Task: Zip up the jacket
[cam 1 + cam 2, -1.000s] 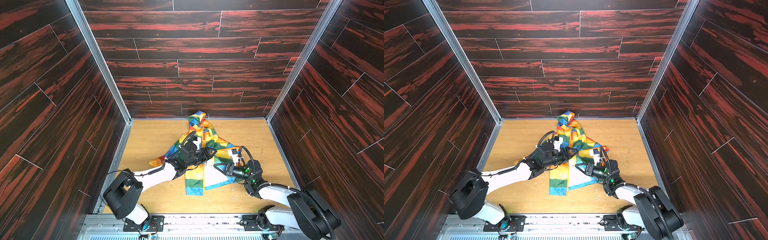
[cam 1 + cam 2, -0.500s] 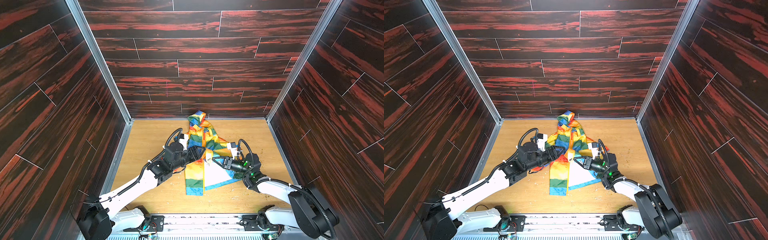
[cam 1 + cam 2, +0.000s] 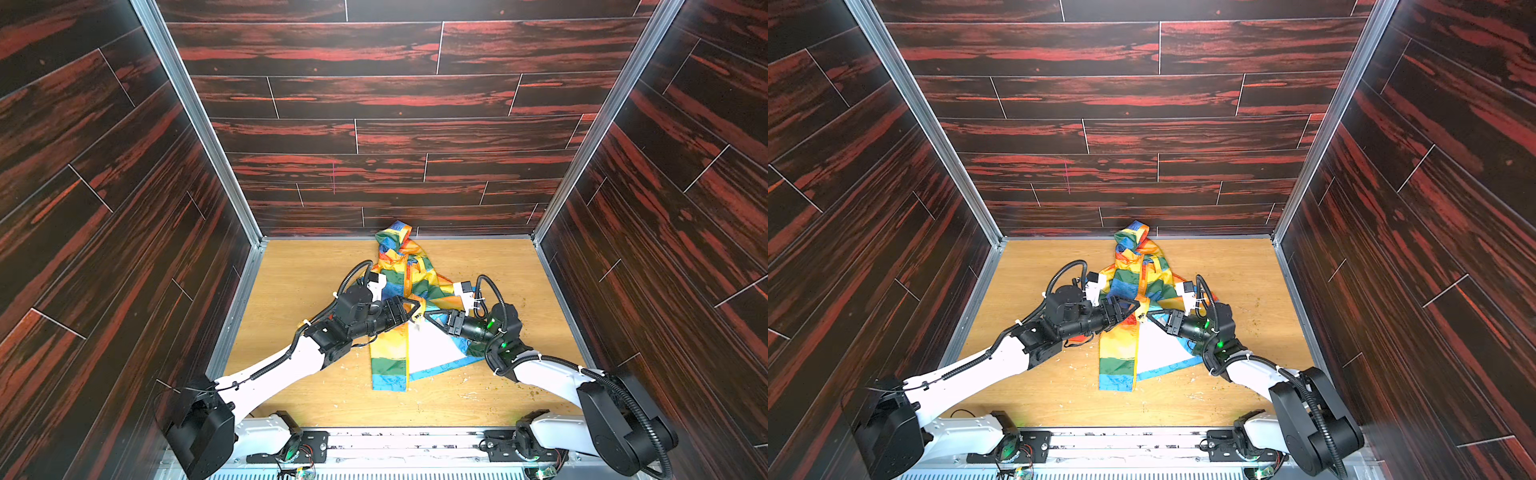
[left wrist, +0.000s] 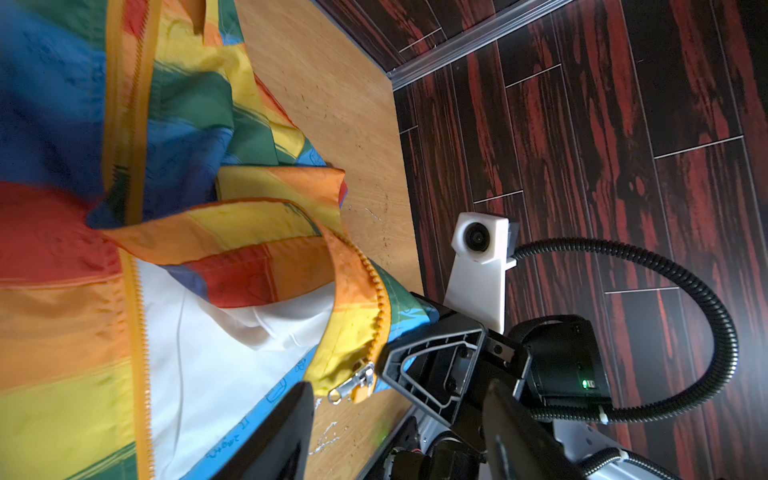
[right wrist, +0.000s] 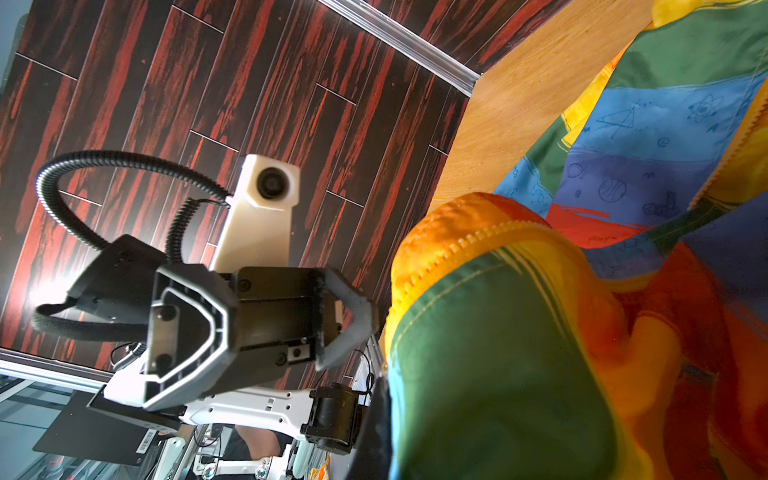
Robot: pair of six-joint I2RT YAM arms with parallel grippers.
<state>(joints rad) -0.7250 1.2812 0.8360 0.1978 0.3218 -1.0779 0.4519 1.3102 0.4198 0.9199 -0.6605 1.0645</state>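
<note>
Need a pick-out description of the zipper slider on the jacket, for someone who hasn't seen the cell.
On the wooden table lies the rainbow-striped jacket, open, white lining showing. The right end effector pinches its lifted front edge, lined with yellow zipper teeth. The slider hangs at that edge's end beside the pinch: the only small silver metal piece there.

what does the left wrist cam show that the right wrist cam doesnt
Only the left wrist view: the zipper slider with its metal pull, the white lining, and the right gripper shut on the jacket edge right beside that slider. Only the right wrist view: the left gripper seen from outside, jaws open and empty, with the left wrist camera above it. Both: the jacket's striped fabric and zipper teeth, the wooden table and the dark walls.
</note>
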